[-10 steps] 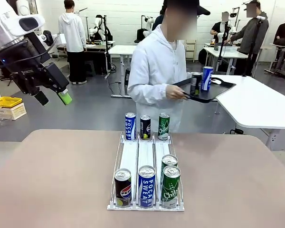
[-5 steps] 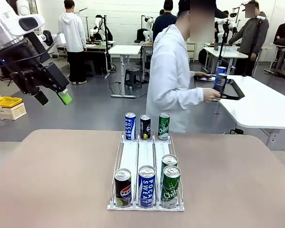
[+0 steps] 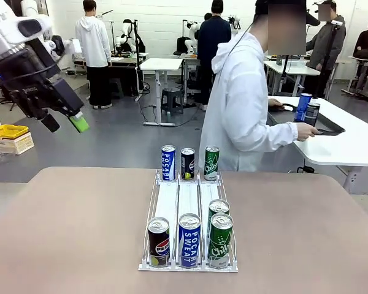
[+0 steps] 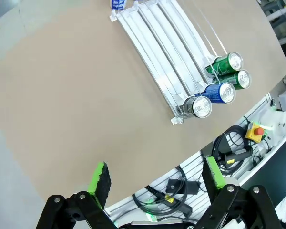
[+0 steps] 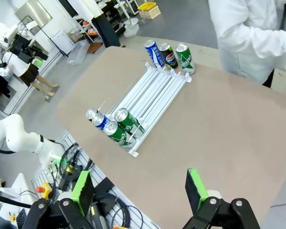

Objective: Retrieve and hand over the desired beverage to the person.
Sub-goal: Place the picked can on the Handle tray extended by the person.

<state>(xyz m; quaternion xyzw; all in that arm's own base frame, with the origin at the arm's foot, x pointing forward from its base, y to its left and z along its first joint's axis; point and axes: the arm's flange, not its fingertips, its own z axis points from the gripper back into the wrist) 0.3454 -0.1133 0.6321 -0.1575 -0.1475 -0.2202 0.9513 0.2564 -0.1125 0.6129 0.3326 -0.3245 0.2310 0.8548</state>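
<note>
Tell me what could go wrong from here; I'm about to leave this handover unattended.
1. The person is turned away, sliding a black tray onto the side table, so no choice is signalled yet; the robot might pick the wrong drink.
2. The front cans, Pepsi, Pocari Sweat and green Chilsung, stand tightly side by side in the rack; the open left gripper could knock a neighbour.
</note>
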